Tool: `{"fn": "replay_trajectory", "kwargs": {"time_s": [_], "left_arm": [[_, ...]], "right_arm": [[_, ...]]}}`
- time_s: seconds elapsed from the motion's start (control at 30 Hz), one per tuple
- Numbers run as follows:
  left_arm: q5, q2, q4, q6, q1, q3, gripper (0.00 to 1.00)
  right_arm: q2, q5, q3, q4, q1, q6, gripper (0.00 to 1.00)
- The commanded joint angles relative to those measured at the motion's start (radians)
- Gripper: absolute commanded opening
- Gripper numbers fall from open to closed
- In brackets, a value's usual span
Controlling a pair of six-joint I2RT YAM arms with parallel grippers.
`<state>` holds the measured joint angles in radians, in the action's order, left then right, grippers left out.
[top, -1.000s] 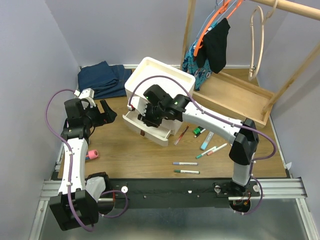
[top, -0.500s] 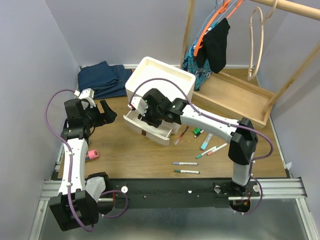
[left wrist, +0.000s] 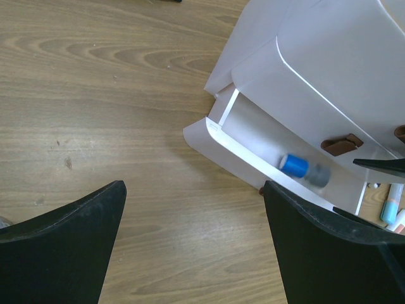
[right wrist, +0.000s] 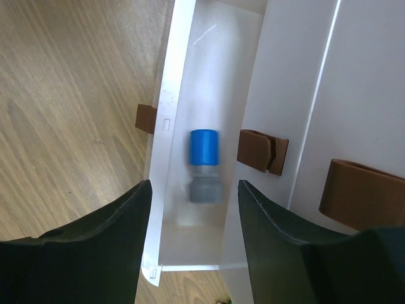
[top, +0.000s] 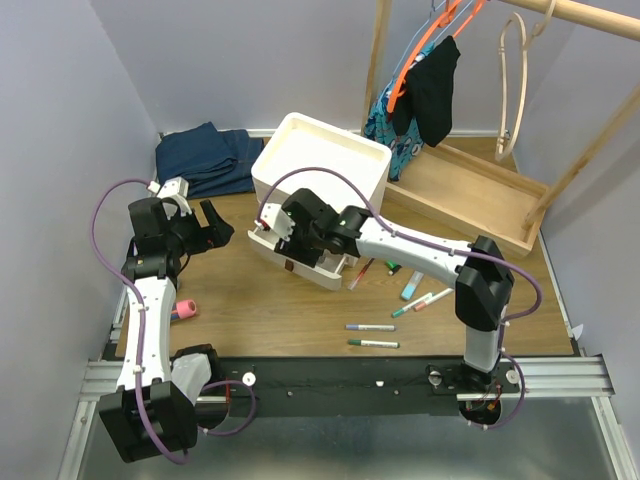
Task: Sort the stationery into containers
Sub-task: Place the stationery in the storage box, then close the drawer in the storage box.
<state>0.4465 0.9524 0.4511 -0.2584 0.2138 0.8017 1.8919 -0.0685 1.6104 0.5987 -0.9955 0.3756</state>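
The white drawer stack [top: 322, 170] stands mid-table with its bottom drawer [top: 300, 262] pulled out. A blue-capped bottle [right wrist: 204, 164] lies in that drawer and also shows in the left wrist view [left wrist: 304, 170]. My right gripper [top: 277, 226] hangs open just above the open drawer, its jaws [right wrist: 195, 212] either side of the bottle's grey end, not touching it. My left gripper [top: 213, 224] is open and empty over bare wood left of the stack [left wrist: 193, 190]. A red pen [top: 362, 270], a black-green marker [top: 396, 265] and several slim white markers [top: 370, 327] lie right of the drawers.
A pink-capped item [top: 183, 309] lies by the left arm. Folded blue jeans [top: 205, 160] lie at the back left. A long wooden tray [top: 470, 185] and a clothes rack with a black garment [top: 435, 80] stand at the back right. Brown drawer handles [right wrist: 261, 151] face the front left.
My right gripper has moved left along the drawer stack, over the open bottom drawer. The left arm has not moved.
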Motion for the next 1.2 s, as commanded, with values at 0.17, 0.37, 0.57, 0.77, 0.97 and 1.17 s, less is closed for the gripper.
{"fn": "replay_trajectory", "kwargs": {"time_s": [0.17, 0.37, 0.57, 0.77, 0.97, 1.17], "left_arm": [[0.043, -0.027, 0.024, -0.105, -0.005, -0.028, 0.99], [0.176, -0.018, -0.018, -0.372, -0.019, -0.179, 0.82], [0.281, -0.026, -0.265, -0.634, -0.047, -0.404, 0.15], [0.299, 0.005, -0.419, -0.66, -0.134, -0.447, 0.0], [0.311, 0.103, -0.552, -0.731, -0.2, -0.43, 0.0], [0.279, 0.209, -0.666, -0.783, -0.241, -0.432, 0.0]], "right_arm": [[-0.095, 0.04, -0.009, 0.027, -0.008, -0.024, 0.66], [-0.249, 0.136, -0.035, 0.026, -0.008, -0.084, 0.57], [-0.349, 0.123, 0.035, -0.027, -0.008, -0.1, 0.35], [-0.315, -0.089, 0.036, -0.152, 0.004, 0.009, 0.01], [-0.261, -0.194, 0.057, -0.226, 0.043, 0.014, 0.01], [-0.191, -0.198, 0.118, -0.232, 0.101, -0.027, 0.01]]}}
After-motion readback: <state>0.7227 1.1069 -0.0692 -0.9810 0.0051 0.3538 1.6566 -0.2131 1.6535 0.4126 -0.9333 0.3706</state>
